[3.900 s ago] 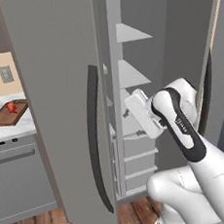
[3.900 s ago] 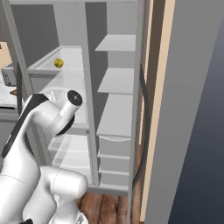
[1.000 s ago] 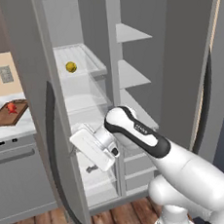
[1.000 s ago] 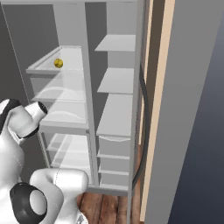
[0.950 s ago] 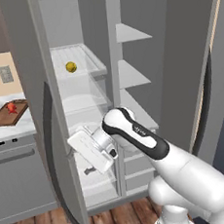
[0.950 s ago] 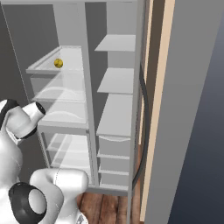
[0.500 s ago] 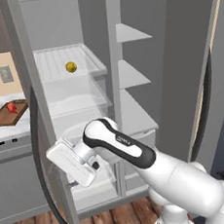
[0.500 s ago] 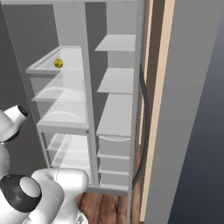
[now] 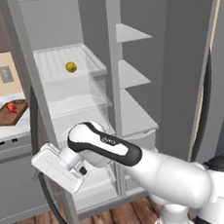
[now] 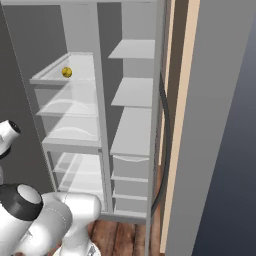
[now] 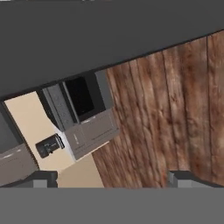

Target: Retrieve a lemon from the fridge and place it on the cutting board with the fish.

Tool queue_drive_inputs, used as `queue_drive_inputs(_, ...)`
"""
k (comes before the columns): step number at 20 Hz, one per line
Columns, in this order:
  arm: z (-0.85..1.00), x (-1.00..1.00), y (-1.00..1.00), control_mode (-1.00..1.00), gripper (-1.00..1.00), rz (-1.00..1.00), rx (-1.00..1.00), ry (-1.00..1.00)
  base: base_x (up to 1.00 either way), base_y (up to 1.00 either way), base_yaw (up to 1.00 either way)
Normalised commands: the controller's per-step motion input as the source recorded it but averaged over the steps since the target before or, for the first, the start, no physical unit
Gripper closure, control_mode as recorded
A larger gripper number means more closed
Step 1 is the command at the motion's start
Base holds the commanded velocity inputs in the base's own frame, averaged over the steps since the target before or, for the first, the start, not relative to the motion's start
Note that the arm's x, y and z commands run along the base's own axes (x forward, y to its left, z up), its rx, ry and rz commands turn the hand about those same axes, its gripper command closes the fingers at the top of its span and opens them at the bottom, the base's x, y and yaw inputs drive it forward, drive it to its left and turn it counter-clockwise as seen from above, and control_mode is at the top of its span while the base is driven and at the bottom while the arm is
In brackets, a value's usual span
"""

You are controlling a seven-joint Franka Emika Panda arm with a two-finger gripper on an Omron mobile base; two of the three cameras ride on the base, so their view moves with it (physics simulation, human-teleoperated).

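The fridge [image 9: 191, 52] stands open, its left door [image 9: 25, 69] swung out edge-on towards me. The lemon [image 9: 70, 67] is small, round and yellow and lies on the upper left shelf; from the other side the lemon [image 10: 66, 72] shows on the same shelf of the fridge [image 10: 100, 100]. The cutting board [image 9: 2, 117] lies on the counter at the far left with the red fish [image 9: 11, 107] on it. My gripper [image 9: 43, 163] sits low against the left door beside its dark handle [image 9: 37, 141]. In the hand view the gripper [image 11: 113, 179] is open, nothing between its tips.
The hand view looks past the dark door face [image 11: 87, 39] at wooden floor [image 11: 175, 109] and distant grey cabinets [image 11: 87, 135]. Clear drawers [image 9: 75, 95] sit under the lemon's shelf. The right door [image 10: 215, 125] stands open on the right.
The left fridge door has swung further open to the left. My hand has moved left and down with it. The lemon, board and fish have not moved.
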Motion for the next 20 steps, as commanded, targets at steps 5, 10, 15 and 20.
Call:
queue_drive_inputs(5, 0.02, -0.89, -0.45, -1.00, -1.00, 0.00, 0.02, -0.04, 0.00, 0.00, 0.00)
queue_drive_inputs(10, 0.07, -0.65, -0.53, -1.00, -1.00, 0.00, -0.10, -0.03, 0.00, 0.00, 0.00)
queue_drive_inputs(15, 0.01, 0.02, -0.60, -1.00, -1.00, 0.00, -0.30, -0.06, 0.00, 0.00, 0.00)
queue_drive_inputs(20, 0.05, 0.27, -0.60, -1.00, -1.00, 0.00, -0.35, -0.08, 0.00, 0.00, 0.00)
